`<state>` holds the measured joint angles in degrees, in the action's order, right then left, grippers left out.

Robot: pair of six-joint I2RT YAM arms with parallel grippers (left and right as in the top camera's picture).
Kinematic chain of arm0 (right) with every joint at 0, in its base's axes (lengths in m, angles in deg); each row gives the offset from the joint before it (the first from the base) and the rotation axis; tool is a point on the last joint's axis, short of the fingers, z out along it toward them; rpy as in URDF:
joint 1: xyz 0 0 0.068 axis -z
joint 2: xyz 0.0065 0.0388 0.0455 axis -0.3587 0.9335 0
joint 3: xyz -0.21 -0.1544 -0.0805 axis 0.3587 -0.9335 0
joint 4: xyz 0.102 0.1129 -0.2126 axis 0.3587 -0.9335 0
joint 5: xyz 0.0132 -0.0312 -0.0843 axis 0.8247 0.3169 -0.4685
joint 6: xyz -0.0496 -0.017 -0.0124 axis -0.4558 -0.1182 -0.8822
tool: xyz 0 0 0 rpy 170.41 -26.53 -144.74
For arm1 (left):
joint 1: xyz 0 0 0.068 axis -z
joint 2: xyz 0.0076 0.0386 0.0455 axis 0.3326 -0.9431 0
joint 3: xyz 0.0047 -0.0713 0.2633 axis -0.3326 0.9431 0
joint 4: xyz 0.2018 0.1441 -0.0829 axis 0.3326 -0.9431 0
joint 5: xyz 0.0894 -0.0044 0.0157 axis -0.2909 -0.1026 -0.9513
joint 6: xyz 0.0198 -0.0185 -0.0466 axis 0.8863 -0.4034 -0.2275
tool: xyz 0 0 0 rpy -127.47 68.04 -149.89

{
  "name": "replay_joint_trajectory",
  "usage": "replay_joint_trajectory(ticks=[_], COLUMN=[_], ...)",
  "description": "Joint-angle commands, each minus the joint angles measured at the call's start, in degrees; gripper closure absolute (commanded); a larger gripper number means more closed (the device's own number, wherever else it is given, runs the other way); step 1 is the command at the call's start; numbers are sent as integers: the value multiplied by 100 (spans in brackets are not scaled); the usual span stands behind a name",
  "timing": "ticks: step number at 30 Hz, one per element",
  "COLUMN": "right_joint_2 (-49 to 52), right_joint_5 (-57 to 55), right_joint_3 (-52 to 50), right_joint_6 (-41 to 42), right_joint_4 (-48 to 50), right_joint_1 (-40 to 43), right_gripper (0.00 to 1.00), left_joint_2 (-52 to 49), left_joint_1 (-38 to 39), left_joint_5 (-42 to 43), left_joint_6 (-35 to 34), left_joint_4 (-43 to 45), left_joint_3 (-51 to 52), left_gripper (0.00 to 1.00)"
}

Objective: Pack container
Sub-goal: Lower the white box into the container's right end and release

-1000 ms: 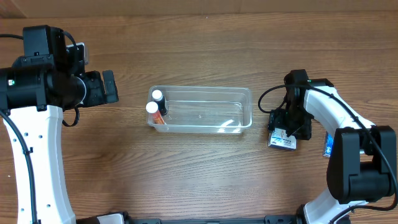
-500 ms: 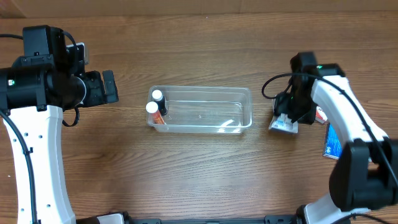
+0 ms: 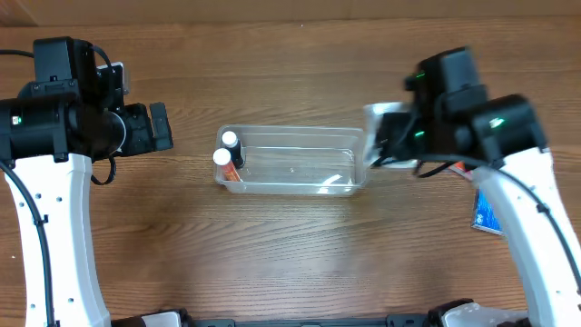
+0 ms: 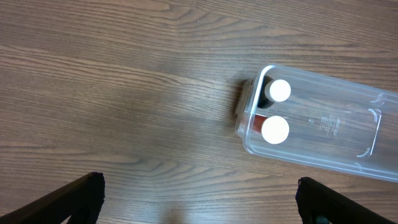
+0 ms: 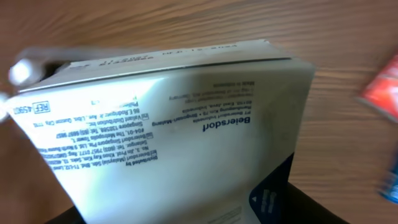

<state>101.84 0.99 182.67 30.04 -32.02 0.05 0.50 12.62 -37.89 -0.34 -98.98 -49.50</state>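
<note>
The clear plastic container lies at the table's middle. Two white-capped bottles stand in its left end; the rest of it is bare. My right gripper is shut on a white box with small print and a dark blue corner, held in the air at the container's right end. The box fills the right wrist view and hides the fingers. My left gripper is open and empty, left of the container. In the left wrist view the container and bottle caps show.
A blue packet lies on the table at the right, under my right arm. A red item lies just above it and shows blurred in the right wrist view.
My right gripper has lifted the white box off the table and carried it up and left to the container's right end. The left arm has not moved.
</note>
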Motion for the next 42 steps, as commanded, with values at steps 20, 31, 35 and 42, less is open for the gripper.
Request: replay_joint_trajectory(ticks=[20, 31, 35, 42], right_joint_2=[1615, 1578, 1578, 1506], right_joint_5=[-911, -719, -522, -529], right_joint_3=[-439, -332, -332, -330], right_joint_6=[1272, 258, 212, 236], right_joint_4=[649, 861, 780, 699], right_joint_1=[-859, -870, -870, -807], right_gripper=[21, 46, 55, 59], left_joint_2=[-20, -20, -20, -20], left_joint_1=[-31, -31, -31, -31], left_joint_5=[81, 81, 81, 83], left_joint_6=[107, 107, 107, 107], left_joint_4=[0, -2, -2, -2], left_joint_3=[-87, -87, -87, -87], left_gripper=[0, 0, 0, 0])
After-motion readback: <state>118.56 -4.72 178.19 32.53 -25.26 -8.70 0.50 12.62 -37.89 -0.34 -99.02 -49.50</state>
